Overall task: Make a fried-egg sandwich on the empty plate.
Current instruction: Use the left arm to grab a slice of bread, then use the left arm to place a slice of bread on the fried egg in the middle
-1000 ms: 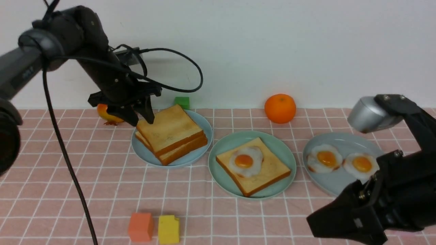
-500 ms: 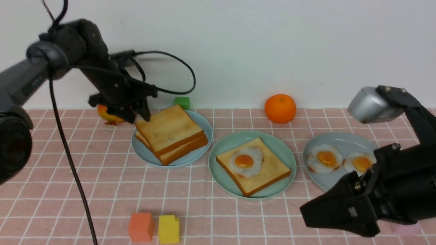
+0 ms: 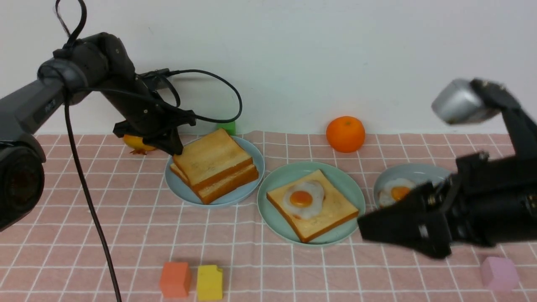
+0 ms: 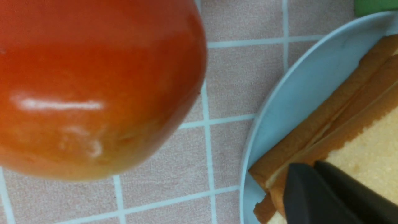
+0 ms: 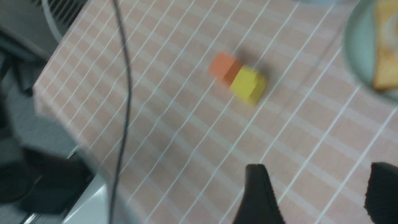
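Note:
The mint-green plate [image 3: 272, 184] at centre holds one toast slice [image 3: 331, 209] with a fried egg [image 3: 303, 198] on top. Two more toast slices [image 3: 214, 157] lie stacked on a pale blue plate [image 3: 176, 184] to its left. My left gripper [image 3: 174, 147] is at the stack's back-left corner. In the left wrist view its fingers [image 4: 306, 166] lie together against the top slice's corner [image 4: 367, 143], with nothing visible between them. My right gripper [image 3: 363, 228] hovers open and empty in front of the right plate [image 3: 415, 172]. Its wide-spread jaws [image 5: 317, 169] are over bare cloth.
One egg [image 3: 396, 192] shows on the right plate; my right arm hides the rest. An orange [image 3: 345, 133] and a green block [image 3: 228, 127] sit at the back, a red-orange fruit [image 3: 134, 142] behind the left gripper. Orange [image 3: 175, 279], yellow [image 3: 209, 282] and pink [image 3: 499, 272] blocks lie near the front edge.
My left gripper has closed at the toast corner, and the stack and its plate have shifted slightly right. The right arm has risen and swung left, covering the second egg on the right plate.

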Controlling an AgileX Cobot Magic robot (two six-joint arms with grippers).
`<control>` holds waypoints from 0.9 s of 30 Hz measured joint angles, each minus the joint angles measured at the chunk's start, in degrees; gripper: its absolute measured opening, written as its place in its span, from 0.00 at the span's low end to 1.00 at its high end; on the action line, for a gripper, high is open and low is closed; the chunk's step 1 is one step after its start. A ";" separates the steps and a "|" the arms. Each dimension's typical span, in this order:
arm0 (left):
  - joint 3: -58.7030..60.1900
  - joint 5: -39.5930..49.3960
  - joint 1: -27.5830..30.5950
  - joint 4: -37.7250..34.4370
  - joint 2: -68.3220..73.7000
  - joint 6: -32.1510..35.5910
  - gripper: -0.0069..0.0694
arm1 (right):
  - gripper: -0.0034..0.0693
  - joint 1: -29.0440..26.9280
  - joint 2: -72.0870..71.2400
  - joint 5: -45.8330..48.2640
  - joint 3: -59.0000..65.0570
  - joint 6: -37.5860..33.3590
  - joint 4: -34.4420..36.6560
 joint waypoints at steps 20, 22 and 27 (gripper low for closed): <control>0.17 4.17 -0.01 -1.84 -12.47 0.88 0.11 | 0.70 -7.26 -1.18 3.98 -1.17 12.85 -15.22; 0.17 4.99 -0.06 -4.48 -13.10 0.99 0.11 | 0.70 -8.42 -1.18 5.32 -1.18 14.47 -17.33; 2.24 5.43 -2.32 -11.92 -13.38 3.10 0.11 | 0.70 -9.13 -1.18 7.65 -1.23 15.90 -18.66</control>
